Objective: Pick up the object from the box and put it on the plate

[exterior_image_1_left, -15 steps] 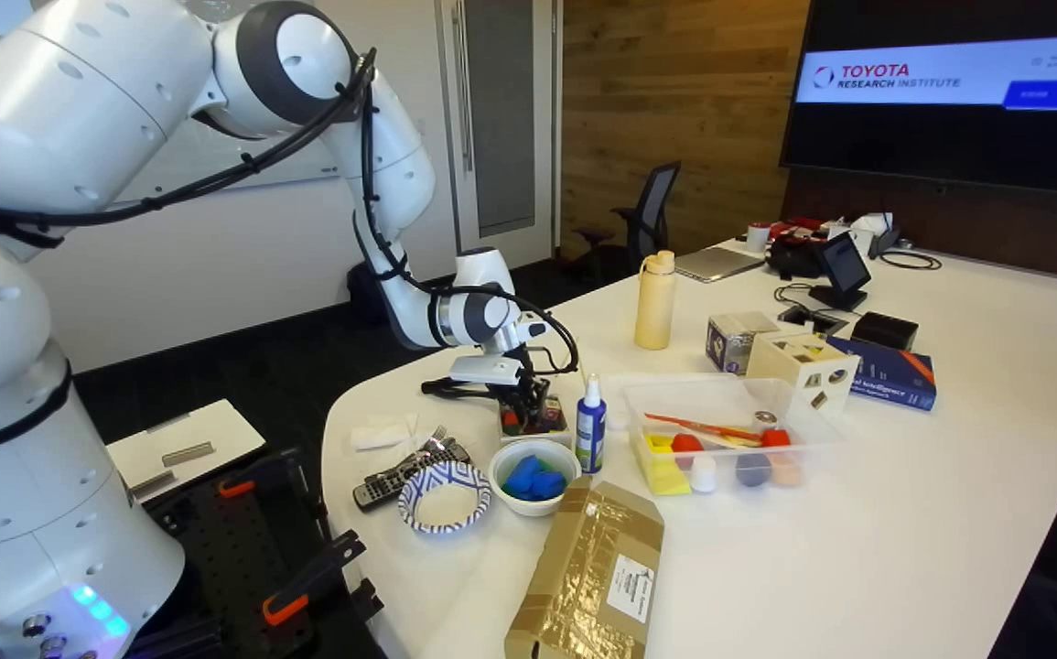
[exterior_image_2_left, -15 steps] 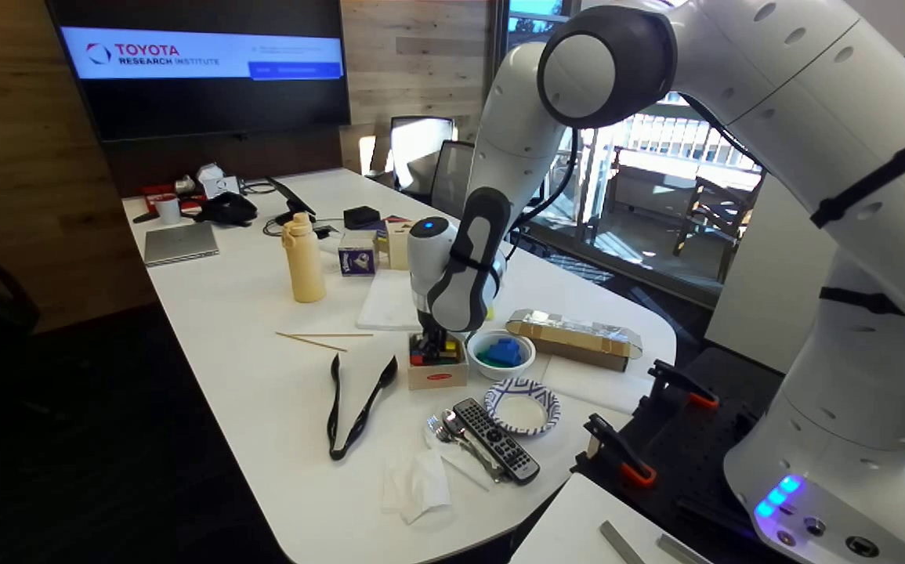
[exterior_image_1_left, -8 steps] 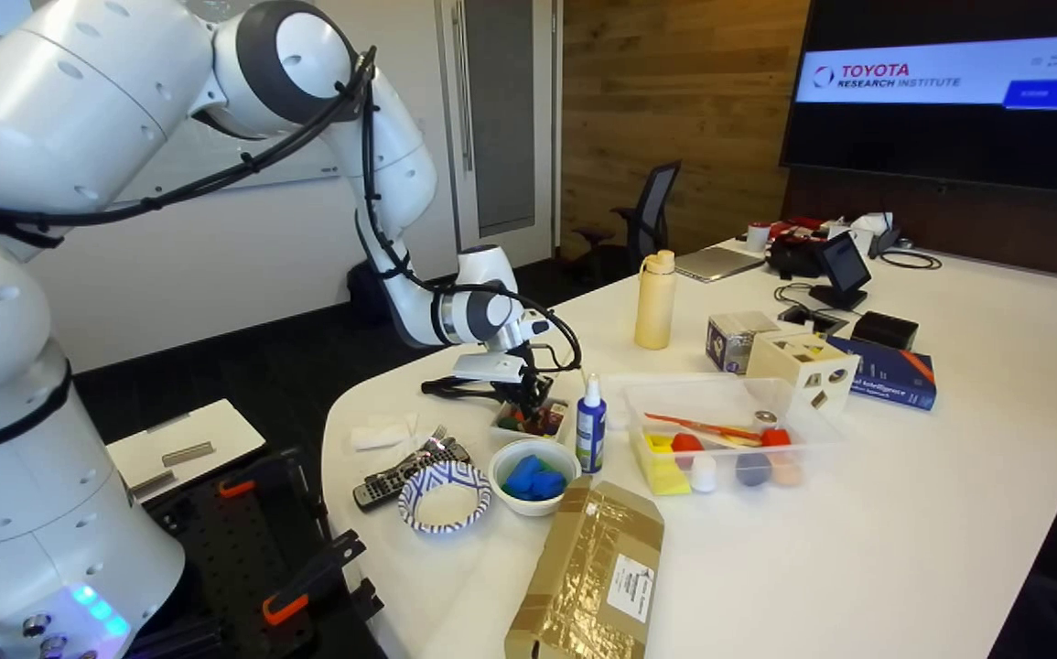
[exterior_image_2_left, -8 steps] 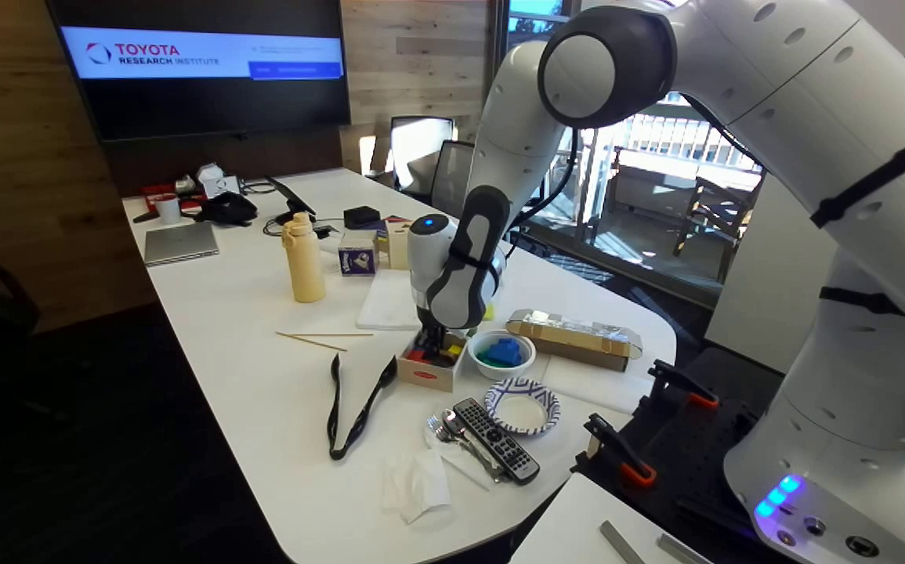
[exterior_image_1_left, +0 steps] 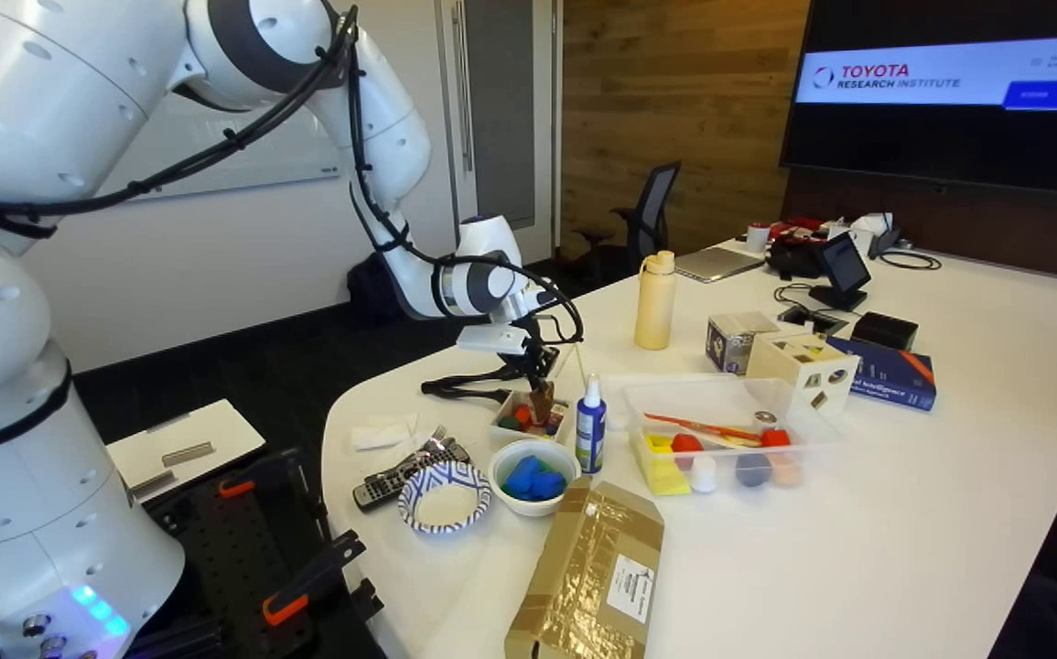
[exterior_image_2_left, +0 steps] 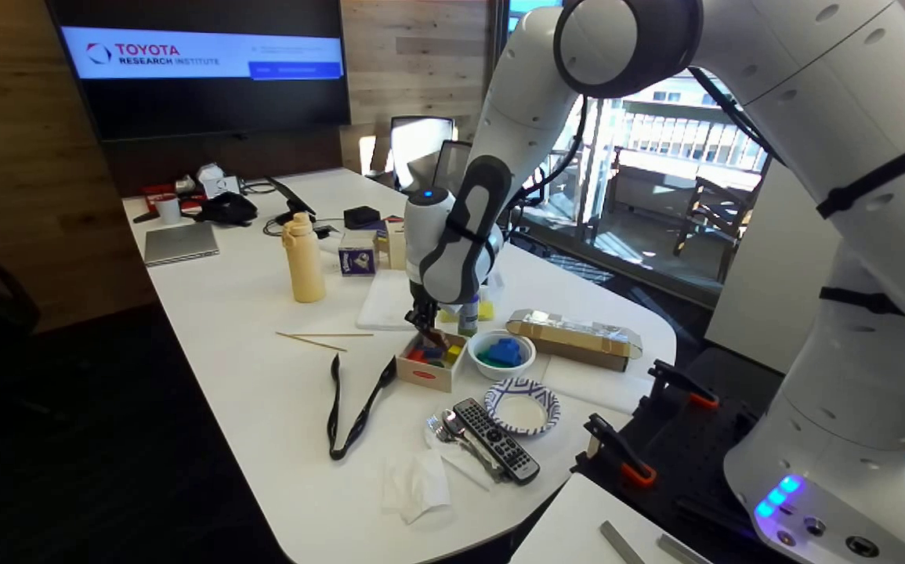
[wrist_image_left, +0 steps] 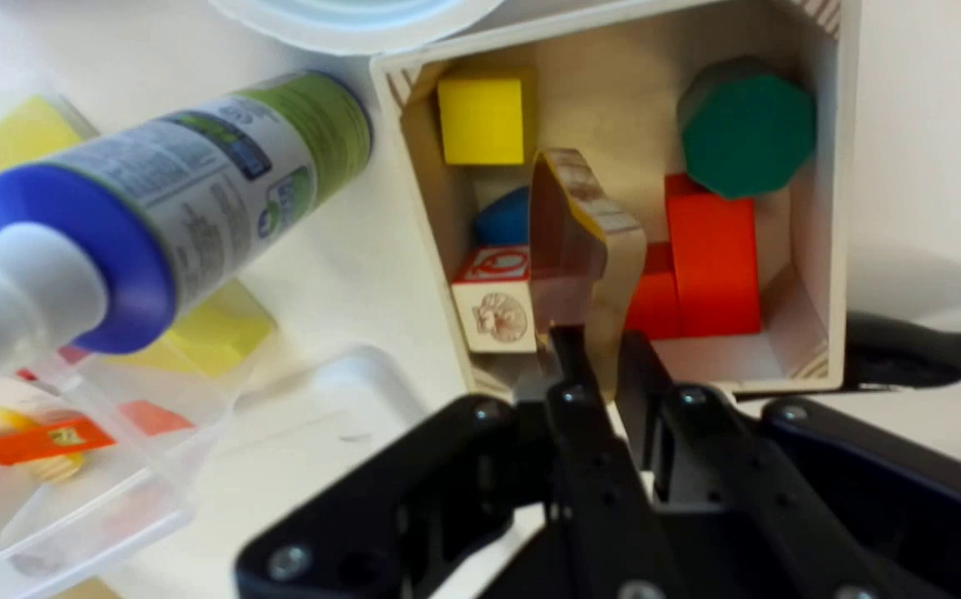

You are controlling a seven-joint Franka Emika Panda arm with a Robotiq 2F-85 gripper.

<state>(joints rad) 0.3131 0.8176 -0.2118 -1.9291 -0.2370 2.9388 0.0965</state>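
Note:
The box is a small pale wooden box [exterior_image_1_left: 498, 425] of coloured blocks, also in an exterior view [exterior_image_2_left: 423, 378] and the wrist view [wrist_image_left: 844, 208]. My gripper [wrist_image_left: 601, 349], also in both exterior views [exterior_image_1_left: 539, 373] [exterior_image_2_left: 425, 323], is shut on a brown curved block [wrist_image_left: 559, 249] with tan edges. The block, also in both exterior views [exterior_image_1_left: 541, 401] [exterior_image_2_left: 438, 339], hangs tilted over the box; whether its lower end clears the rim I cannot tell. Yellow [wrist_image_left: 484, 121], green [wrist_image_left: 748, 137] and red [wrist_image_left: 713, 266] blocks lie inside. The blue-striped pale plate [exterior_image_1_left: 445, 495] [exterior_image_2_left: 522, 407] stands nearby with nothing on it.
A white bowl with blue pieces [exterior_image_1_left: 533, 478] [exterior_image_2_left: 501, 354] stands beside the box and plate. A spray bottle [exterior_image_1_left: 591, 428] [wrist_image_left: 197, 200] stands close to the box. Black tongs [exterior_image_2_left: 360, 423], a remote [exterior_image_2_left: 497, 440], a clear bin [exterior_image_1_left: 720, 439] and a cardboard carton [exterior_image_1_left: 587, 577] lie around.
My gripper was down in the box and has risen with the brown block in it. The box has turned and shifted slightly. The plate has not moved.

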